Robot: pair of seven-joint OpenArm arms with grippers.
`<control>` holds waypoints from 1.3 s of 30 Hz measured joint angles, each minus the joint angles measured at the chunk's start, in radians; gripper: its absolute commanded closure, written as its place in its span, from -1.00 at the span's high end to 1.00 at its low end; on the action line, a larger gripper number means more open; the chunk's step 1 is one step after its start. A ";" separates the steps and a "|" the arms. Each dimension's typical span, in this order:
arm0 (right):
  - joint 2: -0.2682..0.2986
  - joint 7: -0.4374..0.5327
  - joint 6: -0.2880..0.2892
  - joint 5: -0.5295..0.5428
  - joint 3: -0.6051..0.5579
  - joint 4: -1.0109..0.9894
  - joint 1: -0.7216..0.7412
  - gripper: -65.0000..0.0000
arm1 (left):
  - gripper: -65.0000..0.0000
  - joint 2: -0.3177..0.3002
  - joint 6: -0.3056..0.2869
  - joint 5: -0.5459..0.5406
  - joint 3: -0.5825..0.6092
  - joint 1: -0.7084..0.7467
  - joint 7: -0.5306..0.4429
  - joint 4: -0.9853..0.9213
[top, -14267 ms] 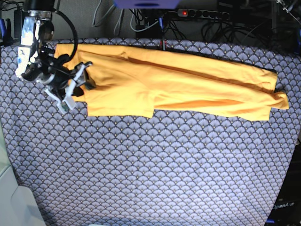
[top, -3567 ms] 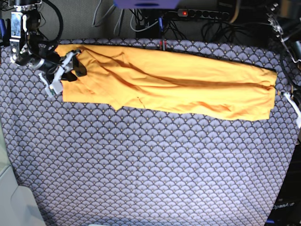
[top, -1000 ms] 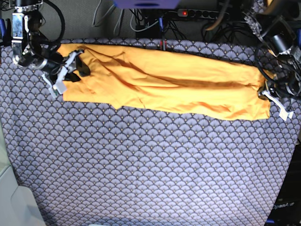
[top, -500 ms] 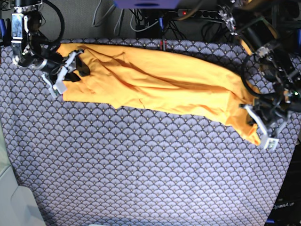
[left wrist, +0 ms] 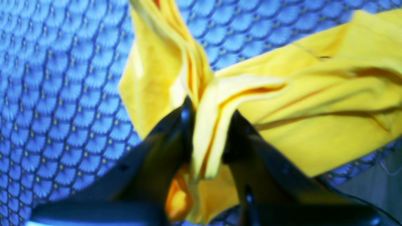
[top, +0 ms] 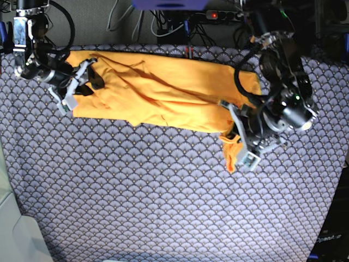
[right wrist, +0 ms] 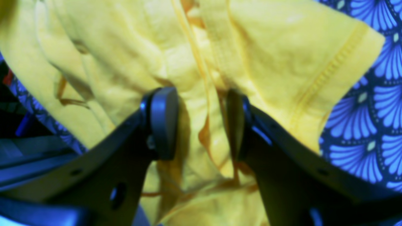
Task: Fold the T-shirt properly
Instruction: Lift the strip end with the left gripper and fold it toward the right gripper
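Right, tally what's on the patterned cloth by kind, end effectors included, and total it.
T-shirt: 1
End effectors: 2, the left end effector shut on the shirt's end, the right end effector at the other end
Total: 3

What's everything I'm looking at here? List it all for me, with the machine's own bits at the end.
T-shirt: one, yellow-orange, lying lengthwise along the far side of the table, one end lifted and carried toward the middle.
Tablecloth: one, blue-grey with a fan pattern, covering the table.
Power strip: one, dark with a red light, behind the table.
Cables: several, dark and white, behind the table.
Left end effector: one, black, shut on a bunched end of the T-shirt, on the base view's right.
Right end effector: one, black, its pads astride the T-shirt's other end, on the base view's left; a real grip is unclear.
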 measured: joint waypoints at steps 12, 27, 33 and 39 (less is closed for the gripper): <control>0.000 0.001 0.000 0.000 0.000 0.000 0.000 -0.16 | -1.00 0.027 0.259 0.013 0.056 0.082 0.005 0.032; 0.000 0.002 0.000 0.000 0.000 0.000 0.000 -0.16 | -1.00 0.122 0.873 0.008 0.207 0.080 -0.001 -0.002; 0.000 0.000 0.000 0.000 0.000 0.000 0.000 -0.16 | -1.00 0.122 0.873 0.007 0.287 0.115 -0.008 -0.038; 0.000 0.001 0.000 0.000 0.000 0.000 0.000 -0.16 | -1.00 0.122 0.876 0.008 0.306 0.130 -0.003 -0.032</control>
